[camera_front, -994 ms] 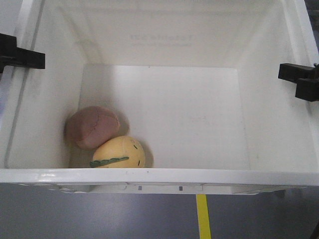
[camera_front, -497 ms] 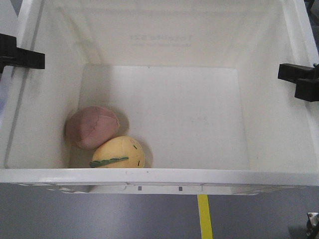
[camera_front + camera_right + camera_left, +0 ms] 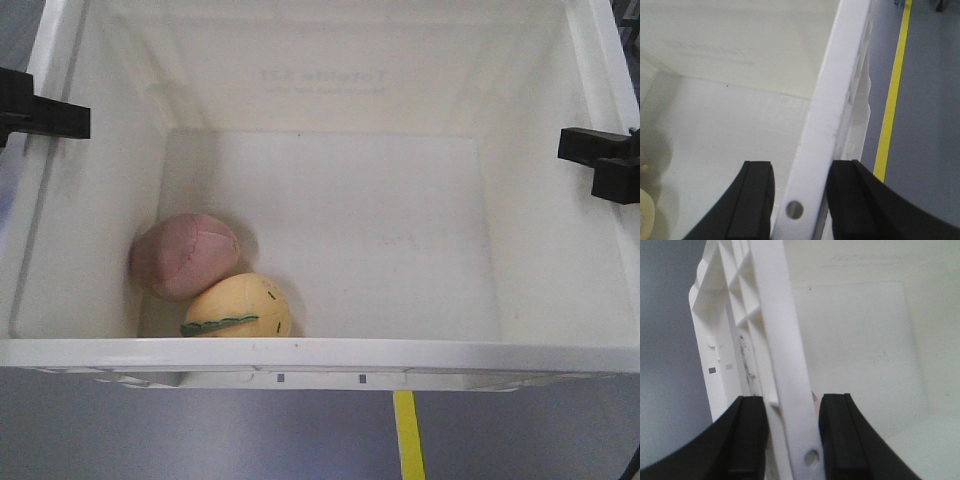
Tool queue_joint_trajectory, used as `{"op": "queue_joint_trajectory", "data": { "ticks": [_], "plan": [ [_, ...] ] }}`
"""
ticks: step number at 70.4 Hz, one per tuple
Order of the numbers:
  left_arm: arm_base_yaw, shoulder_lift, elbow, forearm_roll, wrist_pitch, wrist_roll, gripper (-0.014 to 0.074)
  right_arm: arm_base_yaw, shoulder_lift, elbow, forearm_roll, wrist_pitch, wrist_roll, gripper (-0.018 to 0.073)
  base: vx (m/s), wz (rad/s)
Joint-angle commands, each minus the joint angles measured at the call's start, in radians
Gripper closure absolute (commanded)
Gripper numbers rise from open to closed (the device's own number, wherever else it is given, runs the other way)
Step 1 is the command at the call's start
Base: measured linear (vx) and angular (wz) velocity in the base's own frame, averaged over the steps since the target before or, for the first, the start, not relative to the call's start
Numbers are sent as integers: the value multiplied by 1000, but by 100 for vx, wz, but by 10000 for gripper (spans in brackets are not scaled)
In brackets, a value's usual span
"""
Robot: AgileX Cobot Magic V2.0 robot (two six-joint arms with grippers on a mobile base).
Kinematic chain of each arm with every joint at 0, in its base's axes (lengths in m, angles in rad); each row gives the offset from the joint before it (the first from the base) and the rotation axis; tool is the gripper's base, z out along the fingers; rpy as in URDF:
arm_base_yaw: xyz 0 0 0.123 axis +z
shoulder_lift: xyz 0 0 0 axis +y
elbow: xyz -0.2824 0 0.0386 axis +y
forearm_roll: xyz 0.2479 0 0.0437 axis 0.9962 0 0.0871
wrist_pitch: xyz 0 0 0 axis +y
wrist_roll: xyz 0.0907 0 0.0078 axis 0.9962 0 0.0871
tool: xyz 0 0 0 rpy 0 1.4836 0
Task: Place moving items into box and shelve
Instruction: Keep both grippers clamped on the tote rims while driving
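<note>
The left end effector is closed narrow on the left side rim of the white box. One black finger is outside against the ribbed flange and the other is inside against the wall, with the rim strip running up between them. The right end effector grips the opposite side rim in the same way: its fingers straddle the white edge just above a small round hole, one inside the box and one outside. Both moving items lie on the box bottom, below the left end effector and a little inward from it. They sit toward the near wall and well apart from the right end effector. The pink-brown ball sits close to the left wall, almost under the left end effector. The yellow ball touches it on the near side and rests against the front wall, with its green stripe facing forward and low. The rest of the box bottom between the two end effectors is bare white plastic. Faint print shows through the far wall, beyond both end effectors, too pale to read. Outside the right end effector, grey floor carries a yellow line running alongside the box. The same line shows under the front rim.
</note>
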Motion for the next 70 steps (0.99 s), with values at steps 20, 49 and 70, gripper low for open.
{"op": "queue_joint_trajectory", "data": {
  "ticks": [20, 49, 70],
  "plan": [
    [-12, -26, -48, -146, -110, 22, 602, 5, -17, -43, 94, -101, -24, 564, 54, -5],
    [-12, -26, -48, -146, -110, 22, 602, 5, -17, -43, 94, -101, -24, 564, 47, -4],
    [-12, -26, -48, -146, -110, 22, 602, 5, -17, -43, 94, -102, -24, 564, 42, -15]
  ]
}}
